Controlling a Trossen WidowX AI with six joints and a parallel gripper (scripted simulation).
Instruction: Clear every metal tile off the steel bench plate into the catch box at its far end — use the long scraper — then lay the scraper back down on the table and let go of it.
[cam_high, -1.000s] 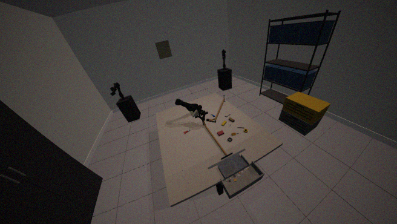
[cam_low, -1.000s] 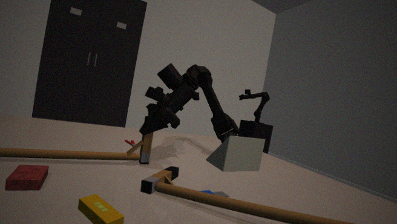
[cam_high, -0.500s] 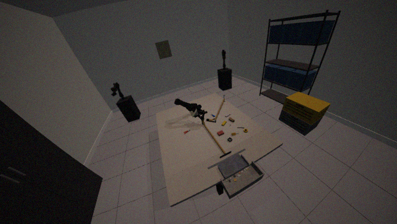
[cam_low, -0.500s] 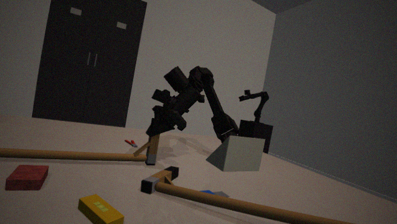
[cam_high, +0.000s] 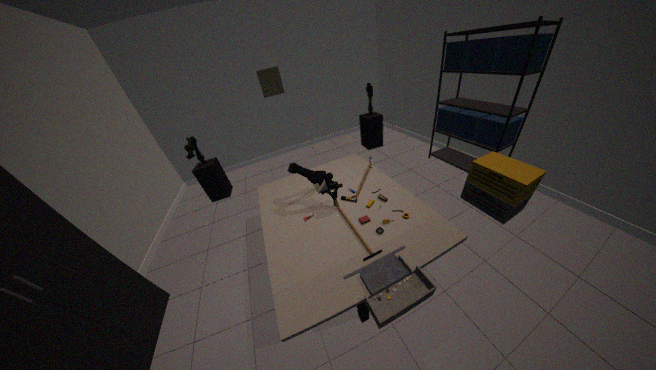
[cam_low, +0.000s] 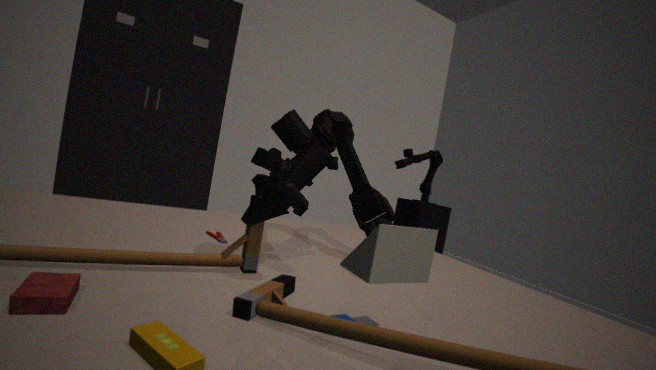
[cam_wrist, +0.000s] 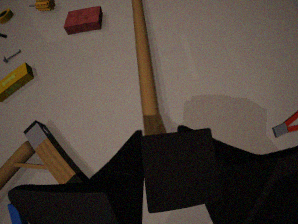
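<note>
The long scraper (cam_high: 352, 227) (cam_low: 125, 256) (cam_wrist: 145, 75) has a wooden handle with an upright grip post at its near end. My gripper (cam_high: 335, 196) (cam_low: 253, 221) (cam_wrist: 160, 133) is shut on that post; its foot is close to the table, contact unclear. The dark blade (cam_high: 372, 255) is at the arm-side edge of the steel plate (cam_high: 382, 275), beside a thin grey strip. I see no tile on the plate, though small ones would be hard to make out. The catch box (cam_high: 407, 311) at its far end holds several small tiles (cam_high: 389, 297) near its plate-side wall.
A second wooden-handled tool (cam_high: 364, 180) (cam_low: 390, 340) (cam_wrist: 14, 161) lies beside the held one. A red block (cam_high: 364, 219) (cam_low: 45, 292) (cam_wrist: 83, 20), a yellow box (cam_high: 370, 203) (cam_low: 165, 345) (cam_wrist: 16, 81) and red-handled pliers (cam_high: 308, 218) (cam_low: 216, 236) (cam_wrist: 287, 126) lie on the table.
</note>
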